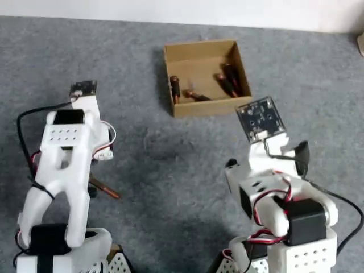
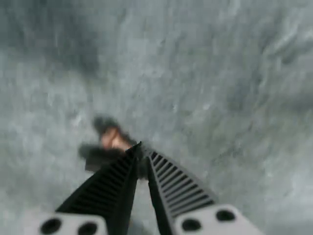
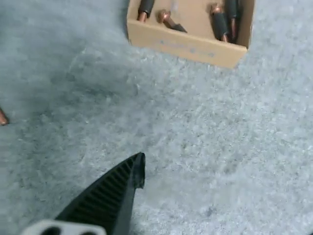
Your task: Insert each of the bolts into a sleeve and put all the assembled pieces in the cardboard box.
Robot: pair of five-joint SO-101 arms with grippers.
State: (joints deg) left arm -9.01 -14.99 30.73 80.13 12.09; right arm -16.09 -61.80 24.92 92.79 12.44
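The cardboard box (image 1: 170, 74) sits at the far middle of the grey carpet and holds several bolt-in-sleeve pieces (image 1: 227, 79); the same box (image 3: 188, 46) shows in the right wrist view. My left gripper (image 2: 141, 148) is low over the carpet at the near left, shut and empty; just past its tips lies a copper bolt (image 2: 111, 138) with a dark part beside it. That bolt (image 1: 106, 189) sticks out from under the left arm. My right gripper is in front of the box, and only one black finger (image 3: 124, 183) shows, with nothing against it.
Grey carpet (image 1: 170, 165) lies bare between the two arms and up to the box. The right arm's base and cables (image 1: 296, 227) fill the near right corner. A pale wall edge runs along the far side.
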